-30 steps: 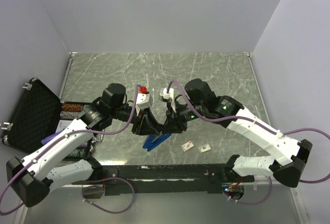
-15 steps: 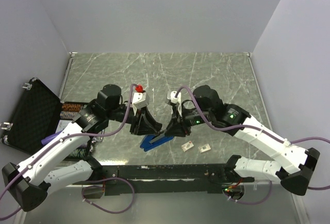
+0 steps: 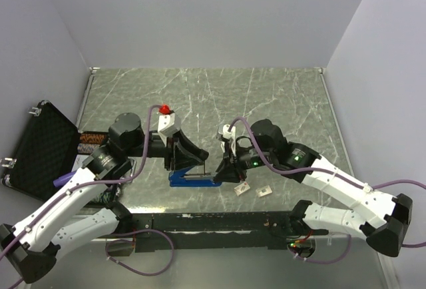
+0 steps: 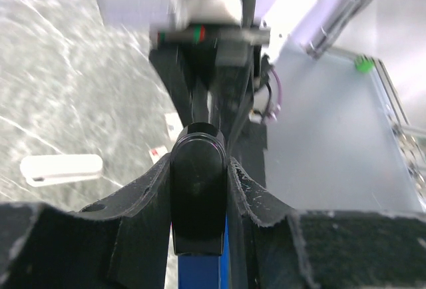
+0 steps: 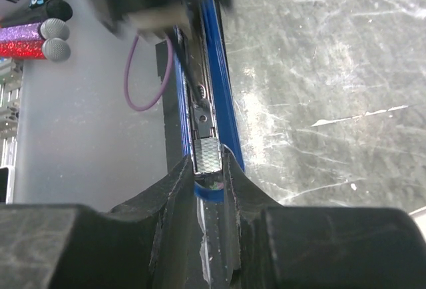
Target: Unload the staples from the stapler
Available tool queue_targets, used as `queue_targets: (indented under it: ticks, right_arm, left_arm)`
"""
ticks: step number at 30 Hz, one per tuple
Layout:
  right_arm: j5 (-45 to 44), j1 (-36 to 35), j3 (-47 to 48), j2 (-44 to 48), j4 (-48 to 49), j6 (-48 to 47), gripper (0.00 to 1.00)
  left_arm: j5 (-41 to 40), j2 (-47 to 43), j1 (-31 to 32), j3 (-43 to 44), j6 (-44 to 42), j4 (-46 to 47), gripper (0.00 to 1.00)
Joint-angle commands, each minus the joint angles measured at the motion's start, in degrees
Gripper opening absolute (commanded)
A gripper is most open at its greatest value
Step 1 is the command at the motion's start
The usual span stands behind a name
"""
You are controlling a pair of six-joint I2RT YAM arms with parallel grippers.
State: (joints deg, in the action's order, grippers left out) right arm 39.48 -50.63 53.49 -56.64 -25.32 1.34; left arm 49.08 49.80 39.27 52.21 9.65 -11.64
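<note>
Stapler, long axis running left to right: black end clamped in left hand, staples nipped narrowly by right hand.

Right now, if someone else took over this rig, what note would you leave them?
Left gripper: shut on the black end of the stapler.
Right gripper: shut on the silvery strip at the stapler's other end, fingers inside the blue channel.
Stapler: spans between both grippers over the near part of the table.
Done: magazine exposed; a silvery ribbed strip, likely the staples, sits in it.
Left: get that strip out.
</note>
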Motion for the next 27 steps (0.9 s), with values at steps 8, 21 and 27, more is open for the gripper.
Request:
queue_targets:
  ticks: [8, 21, 27]
  right_arm:
    - [-1.52, -0.7, -4.72, -3.21, 11.6, 8.84, 0.0]
    - [-0.46, -1.75, -4.28, -6.46, 17.23, 12.01, 0.0]
    - [-0.72, -2.36, -4.89, -7.07, 19.25, 13.51, 0.0]
  left_arm:
    - [-10.75, -5.77, -0.42, -2.89, 10.12, 26.13, 0.01]
    - [-22.44, -7.53, -0.51, -9.13, 17.15, 42.21, 0.01]
    - [-28.59, -7.53, -0.42, -11.77, 19.44, 47.75, 0.01]
